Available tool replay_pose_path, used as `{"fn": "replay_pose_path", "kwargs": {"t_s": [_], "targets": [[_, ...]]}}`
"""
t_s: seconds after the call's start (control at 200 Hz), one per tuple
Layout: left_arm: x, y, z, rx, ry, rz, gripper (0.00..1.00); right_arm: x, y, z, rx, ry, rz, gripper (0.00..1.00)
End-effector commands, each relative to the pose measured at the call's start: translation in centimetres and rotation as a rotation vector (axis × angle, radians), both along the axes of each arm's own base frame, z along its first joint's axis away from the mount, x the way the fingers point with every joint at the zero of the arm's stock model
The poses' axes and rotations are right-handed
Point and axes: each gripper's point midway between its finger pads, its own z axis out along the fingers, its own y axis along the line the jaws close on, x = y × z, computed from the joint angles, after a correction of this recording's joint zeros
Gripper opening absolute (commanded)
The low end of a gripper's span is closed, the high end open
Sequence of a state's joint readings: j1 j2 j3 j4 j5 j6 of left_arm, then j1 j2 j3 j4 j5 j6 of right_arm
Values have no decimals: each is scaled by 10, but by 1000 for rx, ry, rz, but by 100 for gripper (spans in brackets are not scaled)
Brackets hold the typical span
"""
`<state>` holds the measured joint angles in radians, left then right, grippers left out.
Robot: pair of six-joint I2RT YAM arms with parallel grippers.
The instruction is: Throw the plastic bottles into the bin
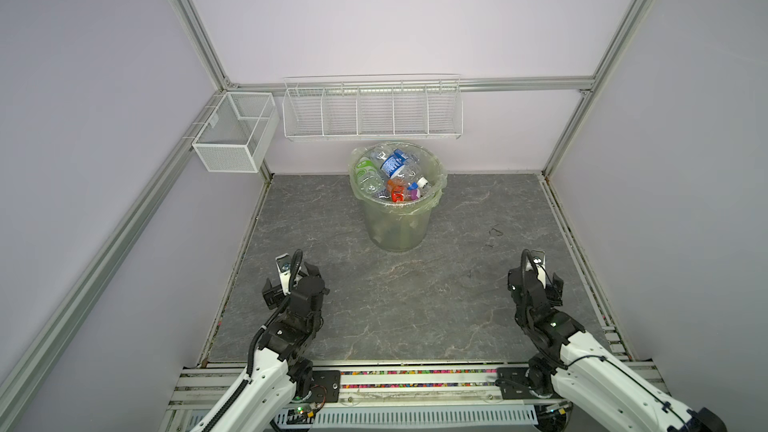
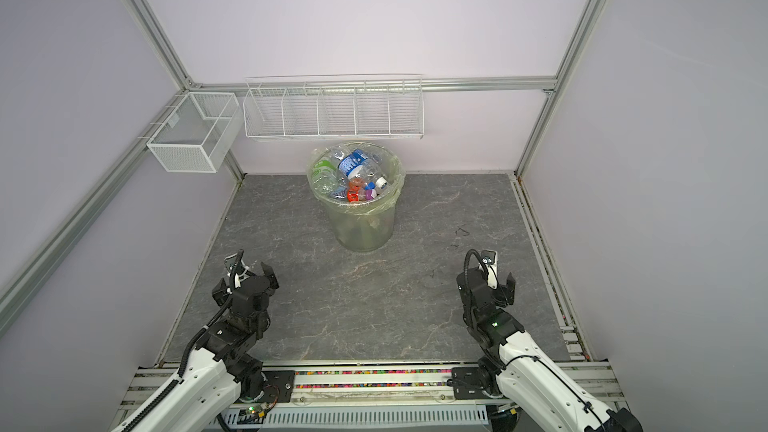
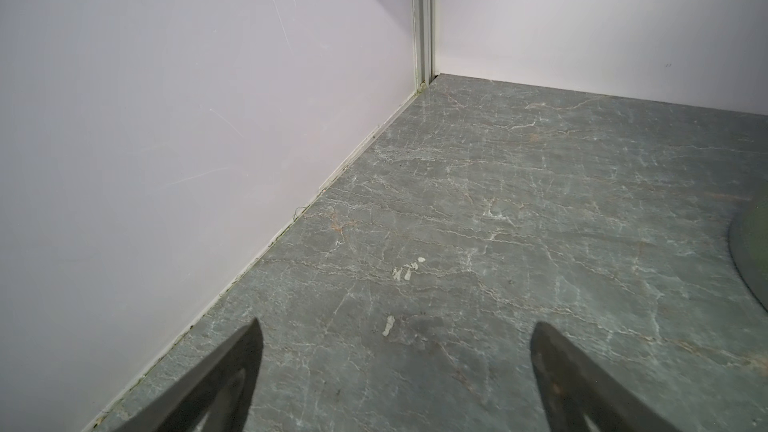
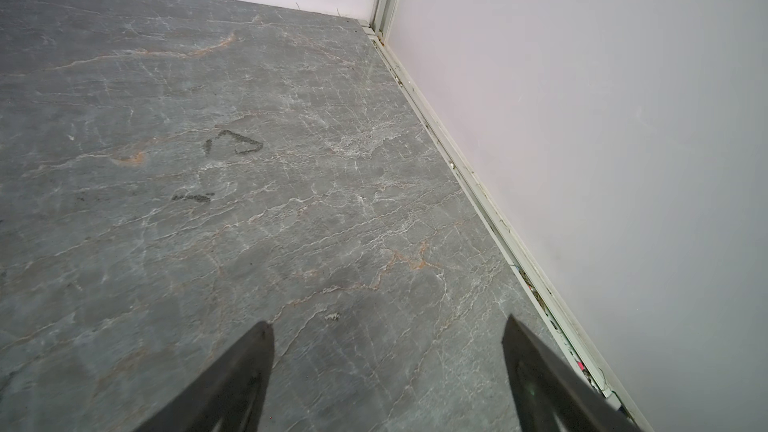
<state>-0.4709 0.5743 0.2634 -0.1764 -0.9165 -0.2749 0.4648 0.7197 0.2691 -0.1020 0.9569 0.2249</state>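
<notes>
The bin [image 1: 395, 228] [image 2: 365, 228] stands at the back middle of the grey marble tabletop, its pale green bag folded over the rim. The plastic bottles [image 1: 392, 176] [image 2: 353, 178] are piled inside it up to the rim, with blue, green, orange and white labels showing. No bottle lies on the tabletop in any view. My left gripper [image 1: 293, 278] [image 2: 245, 280] [image 3: 397, 324] hovers open at the front left, with nothing between its fingers. At the front right, my right gripper [image 1: 536, 280] [image 2: 486, 280] [image 4: 387, 322] is open and empty too. A sliver of the bin [image 3: 753, 251] shows in the left wrist view.
A white wire mesh box [image 1: 232, 135] hangs on the left wall. A long white wire rack [image 1: 372, 112] hangs on the back wall just above the bin. Pale walls and aluminium posts close in three sides. Dark scuff marks [image 4: 235, 143] lie ahead of the right gripper.
</notes>
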Motion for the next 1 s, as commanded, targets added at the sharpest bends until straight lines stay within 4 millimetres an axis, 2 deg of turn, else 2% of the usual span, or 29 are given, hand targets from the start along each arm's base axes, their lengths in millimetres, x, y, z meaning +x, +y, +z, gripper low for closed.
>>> {"fn": "replay_pose_path", "kwargs": {"t_s": [0.0,0.12,0.275,0.36,0.595,0.835,0.845,0.86,0.995], "targets": [[4,2,-1,6,-4,8,99,12,5,0,5,-13,32,88],[15,2,-8,-5,38,5,99,25,11,0,-19,-14,69,89],[23,2,-2,12,5,17,99,42,15,4,0,-71,123,89],[28,3,-6,32,19,29,99,49,18,4,39,-100,161,89],[38,4,-1,63,-16,48,99,58,18,7,51,-146,180,89],[45,3,16,71,-146,43,99,68,20,14,43,-235,189,89],[42,4,7,81,-130,42,99,68,20,13,41,-238,189,89],[41,5,5,90,-127,40,99,69,20,14,41,-246,189,89],[45,4,7,117,-177,38,99,74,16,16,32,-294,165,89]]}}
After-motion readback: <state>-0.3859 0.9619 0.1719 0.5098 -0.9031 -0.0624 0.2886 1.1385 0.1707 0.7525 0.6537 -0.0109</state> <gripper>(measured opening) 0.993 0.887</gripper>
